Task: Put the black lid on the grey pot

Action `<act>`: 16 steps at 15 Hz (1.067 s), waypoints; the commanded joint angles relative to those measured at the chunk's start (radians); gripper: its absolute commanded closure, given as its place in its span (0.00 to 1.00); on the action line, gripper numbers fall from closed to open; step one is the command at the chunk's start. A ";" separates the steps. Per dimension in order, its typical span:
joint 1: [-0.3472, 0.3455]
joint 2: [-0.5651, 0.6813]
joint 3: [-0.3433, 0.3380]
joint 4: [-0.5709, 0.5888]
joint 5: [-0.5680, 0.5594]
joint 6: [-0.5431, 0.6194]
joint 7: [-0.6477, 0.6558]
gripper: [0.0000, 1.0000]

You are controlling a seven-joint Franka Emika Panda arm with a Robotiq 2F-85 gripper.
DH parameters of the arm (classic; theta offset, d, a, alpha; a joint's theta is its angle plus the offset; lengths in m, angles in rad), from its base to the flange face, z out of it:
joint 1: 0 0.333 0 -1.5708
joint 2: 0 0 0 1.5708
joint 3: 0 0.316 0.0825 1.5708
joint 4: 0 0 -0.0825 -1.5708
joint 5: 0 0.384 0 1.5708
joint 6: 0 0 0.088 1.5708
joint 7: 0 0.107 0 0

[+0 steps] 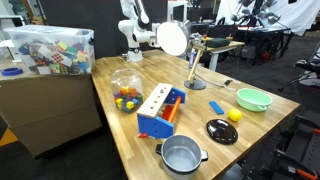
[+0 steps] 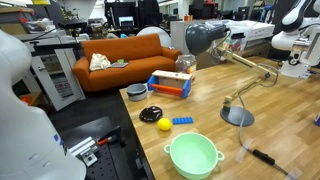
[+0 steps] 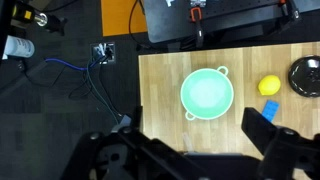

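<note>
Gripper (image 3: 195,138): jaws apart, empty, high above the table (image 1: 150,70). Black lid (image 1: 221,130) lies flat beside the lemon (image 1: 234,115), near the grey pot (image 1: 181,155). I judge this the approach step; next I descend onto the lid's knob.

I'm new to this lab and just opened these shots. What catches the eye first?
The light green bowl stands out, centred in the wrist view on the wooden table. A big round-headed desk lamp rises over the table in both exterior views; an orange sofa glows beyond it in an exterior view. The black lid lies apart from the grey pot near the table's edge.
</note>
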 commanded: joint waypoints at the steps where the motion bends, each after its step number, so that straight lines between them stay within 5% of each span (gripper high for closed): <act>1: 0.012 0.001 -0.010 0.003 -0.002 -0.004 0.002 0.00; 16: 0.126 0.034 0.038 0.001 0.136 0.056 -0.060 0.00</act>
